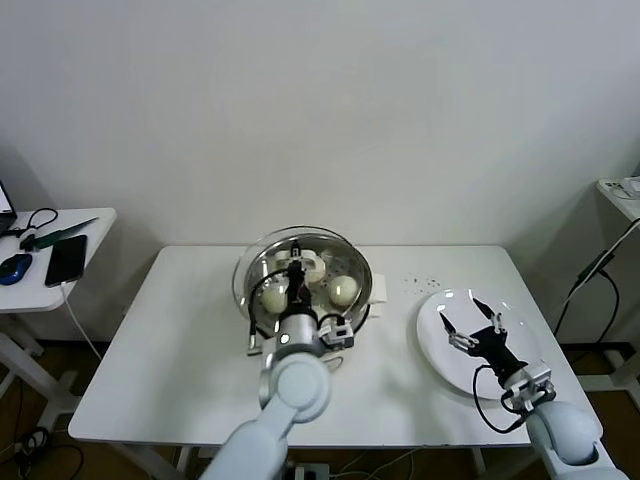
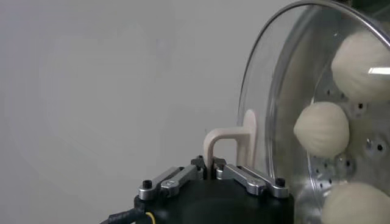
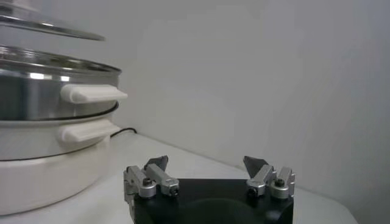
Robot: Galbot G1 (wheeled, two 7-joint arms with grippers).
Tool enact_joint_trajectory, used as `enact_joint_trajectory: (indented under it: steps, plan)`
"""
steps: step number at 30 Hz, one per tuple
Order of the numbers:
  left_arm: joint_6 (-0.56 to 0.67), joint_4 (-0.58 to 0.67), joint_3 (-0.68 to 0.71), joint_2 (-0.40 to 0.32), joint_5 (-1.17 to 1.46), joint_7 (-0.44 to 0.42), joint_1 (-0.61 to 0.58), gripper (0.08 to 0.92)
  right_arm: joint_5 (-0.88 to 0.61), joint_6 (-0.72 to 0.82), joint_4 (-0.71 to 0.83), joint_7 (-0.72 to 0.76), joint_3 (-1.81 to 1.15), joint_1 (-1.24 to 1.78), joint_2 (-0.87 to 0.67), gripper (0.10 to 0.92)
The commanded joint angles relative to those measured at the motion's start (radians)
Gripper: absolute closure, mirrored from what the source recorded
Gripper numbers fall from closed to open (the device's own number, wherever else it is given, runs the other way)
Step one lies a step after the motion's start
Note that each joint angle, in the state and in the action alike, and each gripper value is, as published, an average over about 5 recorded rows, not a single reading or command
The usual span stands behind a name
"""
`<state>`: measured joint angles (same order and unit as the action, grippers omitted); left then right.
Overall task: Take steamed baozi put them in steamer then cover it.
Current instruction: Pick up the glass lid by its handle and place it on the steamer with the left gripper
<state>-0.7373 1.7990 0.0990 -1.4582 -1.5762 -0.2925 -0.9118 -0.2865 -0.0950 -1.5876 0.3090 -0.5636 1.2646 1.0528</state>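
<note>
I see cream-white round buns [image 1: 343, 290] inside the shiny steel steamer basket [image 1: 355, 262]; my left end effector [image 2: 211, 163] pinches the clear glass lid's [image 2: 274, 91] white handle above it. My right end effector [image 1: 472, 327] hangs wide open over the flat white plate [image 1: 432, 340] on the white counter [image 1: 180, 350].

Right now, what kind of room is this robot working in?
Probably a lab or office test space, not a kitchen: a plain white table against a bare white wall, and a side desk holding a black phone and computer mouse.
</note>
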Motion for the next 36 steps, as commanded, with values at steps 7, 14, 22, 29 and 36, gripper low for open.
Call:
enact_joint_trajectory:
  steps: [7, 14, 22, 29, 36]
  plan:
    - [-0.024, -0.136, 0.019, -0.074, -0.011, 0.037, 0.035, 0.85, 0.006, -0.004, 0.003, 0.004, -0.006, 0.001, 0.001, 0.203]
    - [-0.02, -0.149, 0.008, -0.062, -0.003, 0.035, 0.035, 0.85, 0.016, -0.007, 0.005, 0.006, -0.005, 0.0, 0.006, 0.203]
    - [-0.021, -0.148, 0.015, -0.058, 0.017, 0.034, 0.043, 0.85, 0.021, -0.009, 0.005, 0.008, -0.006, 0.001, 0.008, 0.203]
    - [-0.017, -0.157, 0.021, -0.06, 0.008, 0.027, 0.055, 0.85, 0.021, -0.01, 0.004, 0.011, -0.011, 0.006, 0.008, 0.203]
    - [-0.007, -0.156, 0.011, -0.047, -0.031, 0.003, 0.054, 0.85, 0.021, -0.012, 0.004, 0.014, -0.015, 0.009, 0.009, 0.203]
